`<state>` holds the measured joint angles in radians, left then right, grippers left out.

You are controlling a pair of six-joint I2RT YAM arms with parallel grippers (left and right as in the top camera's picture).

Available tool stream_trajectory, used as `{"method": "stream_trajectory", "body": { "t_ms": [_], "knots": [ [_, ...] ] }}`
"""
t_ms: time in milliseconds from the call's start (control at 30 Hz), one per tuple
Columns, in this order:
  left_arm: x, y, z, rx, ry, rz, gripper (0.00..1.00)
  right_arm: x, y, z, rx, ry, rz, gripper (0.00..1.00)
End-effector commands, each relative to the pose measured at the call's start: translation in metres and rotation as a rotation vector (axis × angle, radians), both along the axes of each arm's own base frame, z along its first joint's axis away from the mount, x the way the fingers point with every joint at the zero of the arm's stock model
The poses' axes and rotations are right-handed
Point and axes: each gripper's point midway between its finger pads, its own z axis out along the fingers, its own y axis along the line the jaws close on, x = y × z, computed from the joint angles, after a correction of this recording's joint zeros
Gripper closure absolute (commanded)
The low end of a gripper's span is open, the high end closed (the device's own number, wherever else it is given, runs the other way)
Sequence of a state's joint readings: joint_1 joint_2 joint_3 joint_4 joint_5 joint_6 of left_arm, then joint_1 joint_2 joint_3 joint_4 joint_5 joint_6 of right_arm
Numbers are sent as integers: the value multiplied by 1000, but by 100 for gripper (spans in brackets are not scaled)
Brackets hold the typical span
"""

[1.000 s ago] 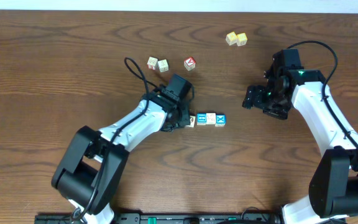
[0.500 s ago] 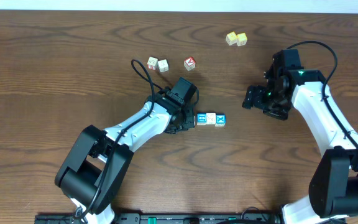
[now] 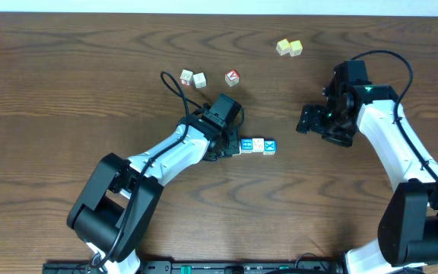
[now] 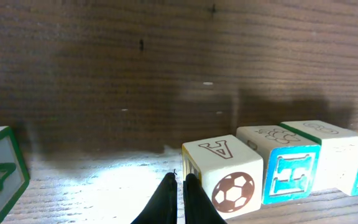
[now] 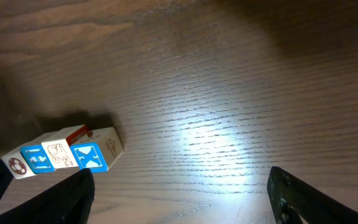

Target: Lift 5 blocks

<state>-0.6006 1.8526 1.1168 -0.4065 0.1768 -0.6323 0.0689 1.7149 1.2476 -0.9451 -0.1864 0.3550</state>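
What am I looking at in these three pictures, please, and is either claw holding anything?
Two robot arms work at a wooden table. One picture looks down from above; the other two come from cameras on each wrist. The left gripper is shut, empty, beside a row of four picture blocks. The right gripper hangs open, empty. Farther back lie two cream blocks, a red-faced cube and two yellow cubes.

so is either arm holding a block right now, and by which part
Nothing is held. The left gripper is shut on nothing, tips beside the football block ending the row of blocks; the right gripper is open, apart from them.
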Motion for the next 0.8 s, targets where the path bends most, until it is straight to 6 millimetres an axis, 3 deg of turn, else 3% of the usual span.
{"method": "stream_trajectory", "body": {
  "t_ms": [0,333,533,633,767],
  "knots": [
    [-1,3,-6,15,0,11,93,-3,0,-4,-10,9,23,14],
    [7,9,-3,34,-33,18,92,-3,0,-4,-9,11,23,13],
    [13,27,24,24,-48,65,93,-6,0,-4,-13,21,45,12],
    [-3,31,36,3,2,59,93,-6,0,-4,-13,18,45,12],
    [-39,17,32,-36,138,16,93,0,1,-3,-12,-7,44,11]
  ]
}}
